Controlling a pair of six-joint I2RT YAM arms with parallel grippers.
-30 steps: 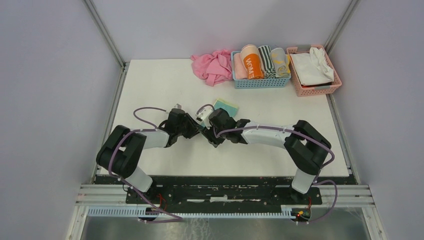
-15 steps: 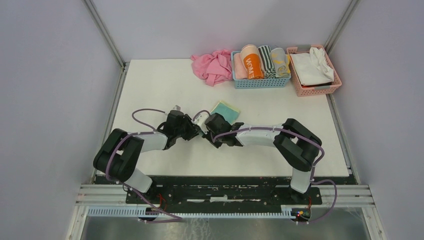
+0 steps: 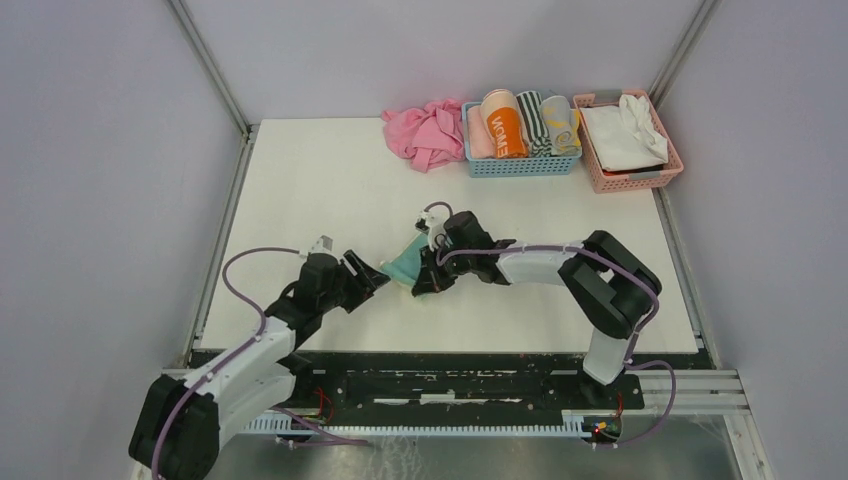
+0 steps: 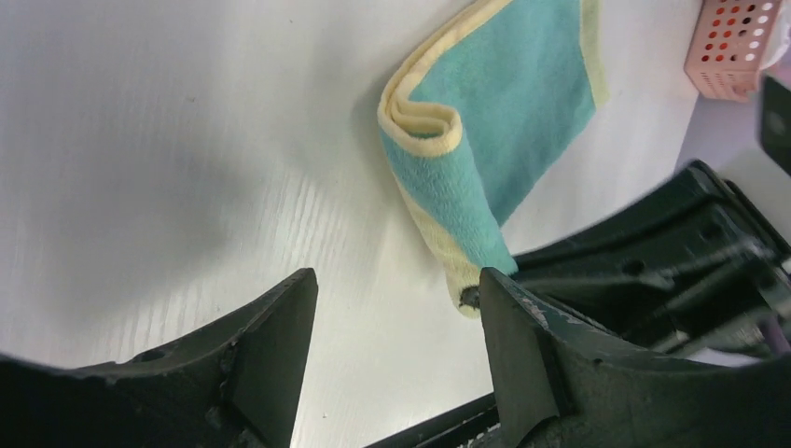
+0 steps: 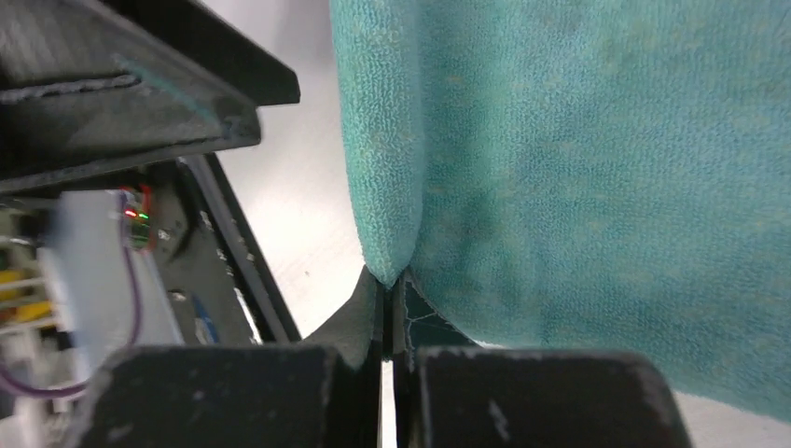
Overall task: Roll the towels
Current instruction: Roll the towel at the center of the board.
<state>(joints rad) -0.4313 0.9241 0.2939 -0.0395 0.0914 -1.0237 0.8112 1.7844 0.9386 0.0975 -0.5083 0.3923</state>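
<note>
A teal towel with a pale yellow edge lies folded over on the white table [image 3: 330, 180], left of centre. In the left wrist view this towel [image 4: 494, 131] shows a curled yellow edge. My right gripper [image 3: 428, 278] is shut, pinching a fold of the towel [image 5: 578, 159] at its tips [image 5: 390, 280]. My left gripper [image 3: 368, 274] stands open just left of the towel, touching nothing; its fingers [image 4: 270, 355] frame bare table. A grey towel with yellow marks [image 3: 561, 126] sits rolled in the blue basket [image 3: 520, 166].
A crumpled pink cloth [image 3: 425, 132] lies at the back beside the blue basket, which holds several rolled towels. A pink basket [image 3: 630, 180] with white cloth stands at the back right, and its corner [image 4: 737, 47] shows in the left wrist view.
My left gripper opened, let go and drew back toward the near left. The right gripper closed on the towel, which now lies folded nearer the front.
</note>
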